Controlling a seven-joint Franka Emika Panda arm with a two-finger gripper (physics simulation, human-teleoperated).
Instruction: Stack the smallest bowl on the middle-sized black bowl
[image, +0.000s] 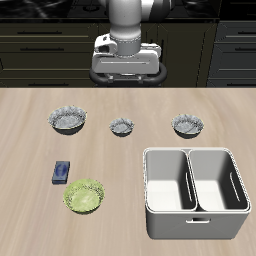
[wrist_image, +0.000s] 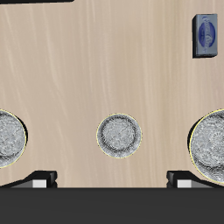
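Note:
The smallest bowl (image: 122, 126), tiny and dark with a pale ruffled rim, stands in the middle of a row of three alike. It shows in the wrist view (wrist_image: 118, 136) ahead of the gripper. The middle-sized black bowl (image: 187, 124) stands at one end of the row and is cut by the wrist view's edge (wrist_image: 8, 138). My gripper (image: 127, 76) hangs high above the table's back, behind the small bowl. It is open and empty, with its fingertips (wrist_image: 39, 179) spread wide.
The largest ruffled bowl (image: 67, 120) (wrist_image: 210, 147) stands at the row's other end. A green bowl (image: 86, 196) and a small blue object (image: 62, 172) (wrist_image: 206, 35) lie nearer the front edge. A white two-compartment bin (image: 195, 190) sits at the front.

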